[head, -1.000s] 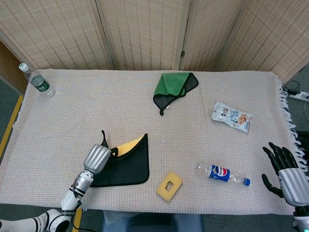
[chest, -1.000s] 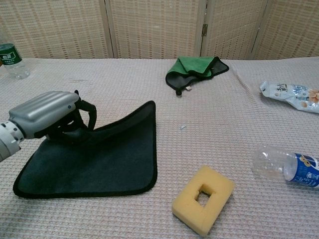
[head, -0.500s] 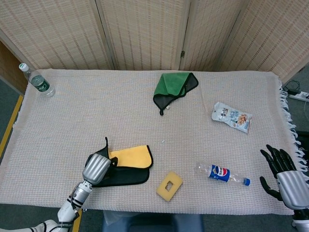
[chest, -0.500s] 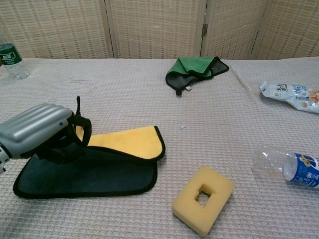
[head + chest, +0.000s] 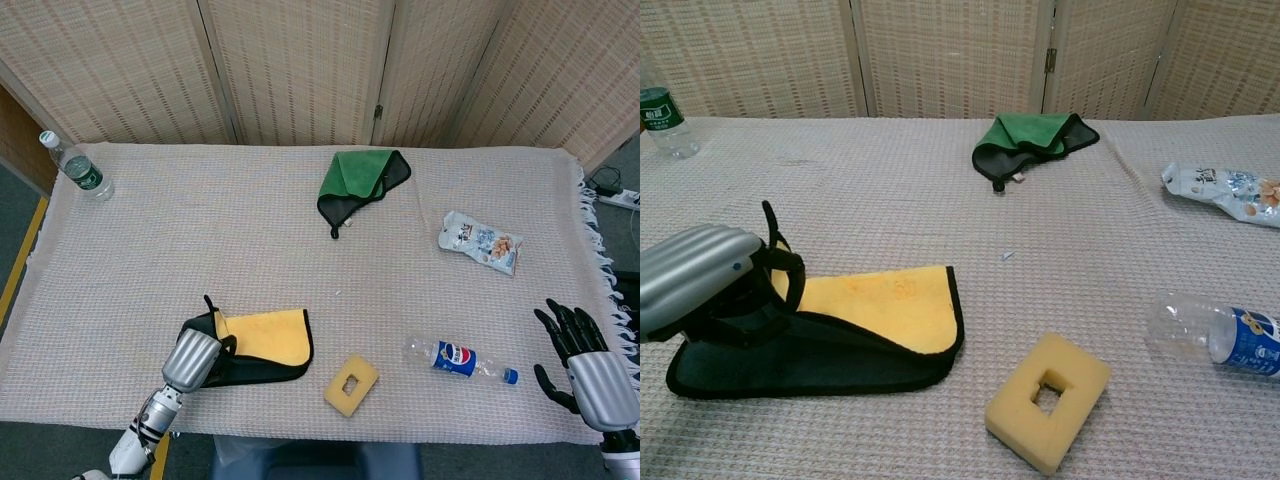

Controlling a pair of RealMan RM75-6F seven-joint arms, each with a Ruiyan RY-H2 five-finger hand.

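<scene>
A black cloth with a yellow inner face (image 5: 262, 340) (image 5: 870, 312) lies folded over near the table's front left. My left hand (image 5: 192, 357) (image 5: 702, 290) grips its left corner, fingers curled around the fabric, and holds that corner a little above the table. My right hand (image 5: 585, 367) hovers at the table's front right edge, fingers spread, holding nothing; the chest view does not show it. It is nearest to a Pepsi bottle (image 5: 459, 360) (image 5: 1215, 335) lying on its side.
A yellow sponge with a square hole (image 5: 351, 384) (image 5: 1047, 399) sits right of the cloth. A green cloth (image 5: 361, 180) (image 5: 1031, 140) lies at the back centre, a snack bag (image 5: 481, 242) (image 5: 1222, 193) at the right, a water bottle (image 5: 76, 167) (image 5: 662, 120) at the back left.
My left hand pulled the cloth's corner back toward the front edge, folding the cloth over so its yellow face shows. The right hand drifted slightly.
</scene>
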